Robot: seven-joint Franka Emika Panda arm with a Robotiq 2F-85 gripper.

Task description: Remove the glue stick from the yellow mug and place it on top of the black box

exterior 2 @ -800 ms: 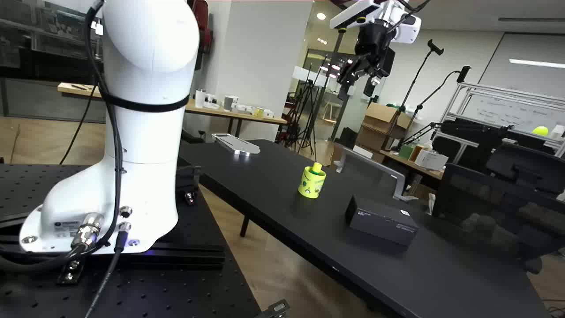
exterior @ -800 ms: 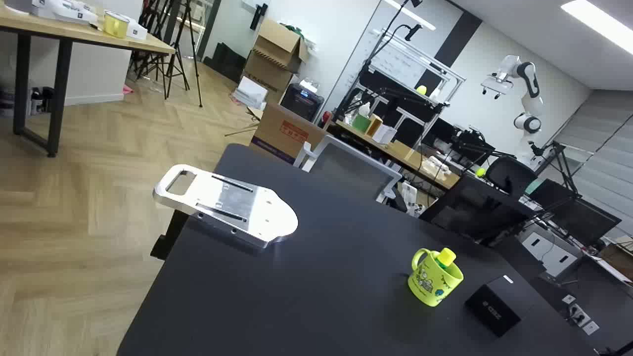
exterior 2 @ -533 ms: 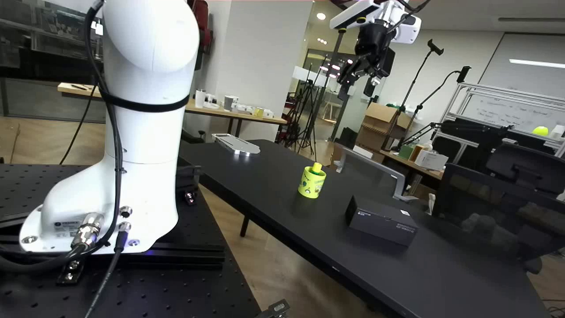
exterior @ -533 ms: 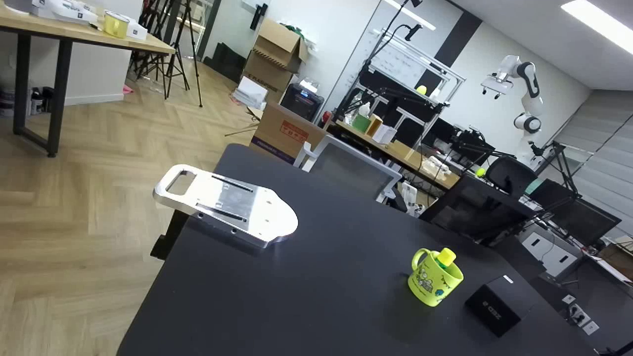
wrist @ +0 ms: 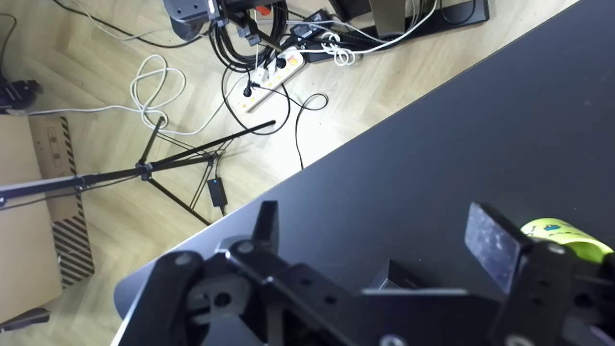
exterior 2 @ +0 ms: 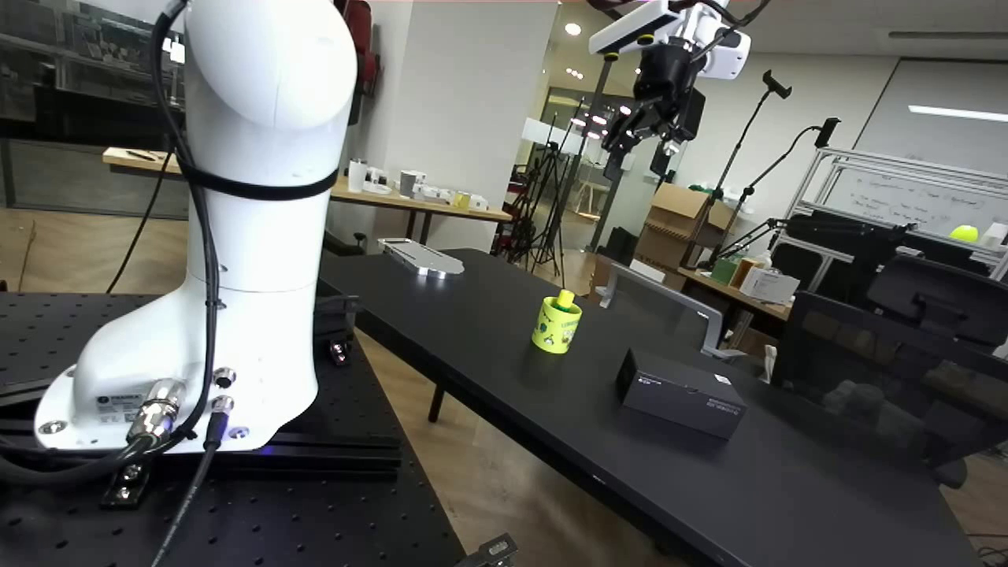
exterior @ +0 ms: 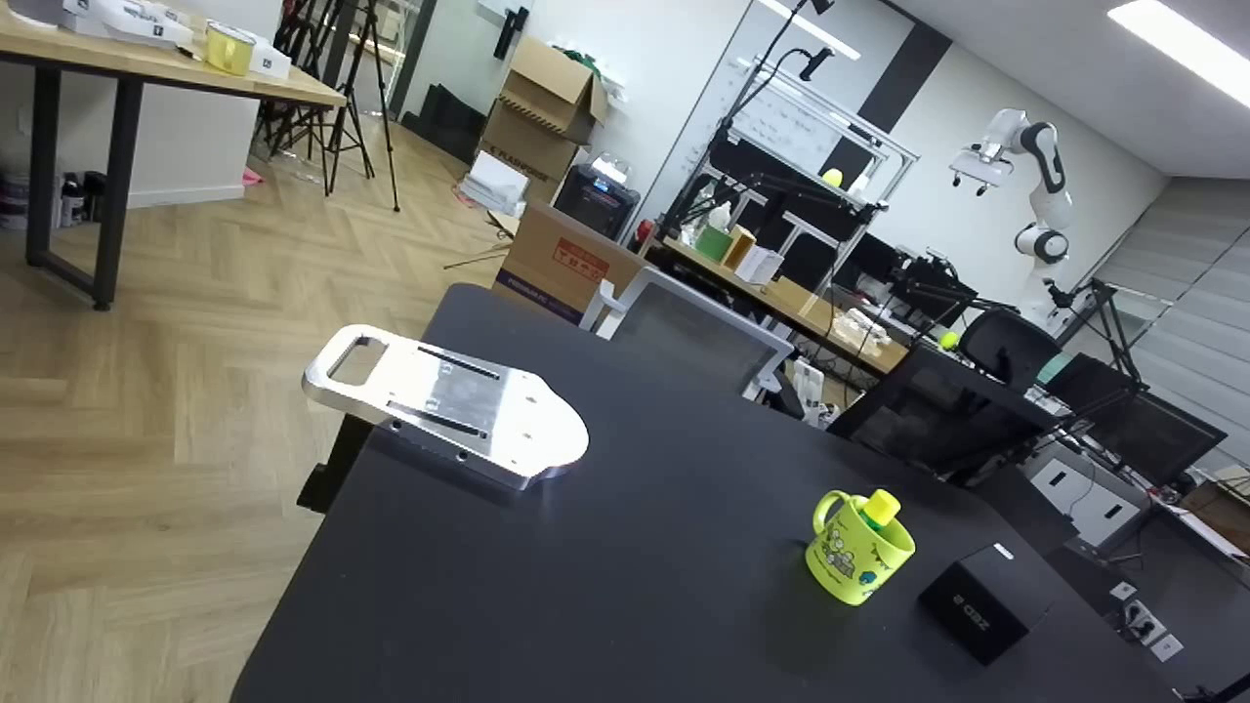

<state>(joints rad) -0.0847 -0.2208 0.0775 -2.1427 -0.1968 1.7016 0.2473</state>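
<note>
The yellow mug (exterior: 842, 558) stands upright on the black table, also in an exterior view (exterior 2: 554, 331). The glue stick (exterior: 882, 507) stands in it, its yellow cap above the rim, and shows in an exterior view (exterior 2: 565, 298). The black box (exterior: 977, 607) lies beside the mug and shows in an exterior view (exterior 2: 681, 394). My gripper (exterior 2: 636, 164) is high above the table, open and empty. In the wrist view my gripper (wrist: 378, 230) has its fingers wide apart. Part of the box (wrist: 400, 276) and the mug (wrist: 552, 228) show there; the glue stick is hidden.
A white tool with a handle lies at one end of the table (exterior: 605, 586), jutting past its edge, also in an exterior view (exterior 2: 421, 258). A grey chair back (exterior: 693, 332) stands at the table's long side. The white arm base (exterior 2: 252, 354) stands on a separate black bench.
</note>
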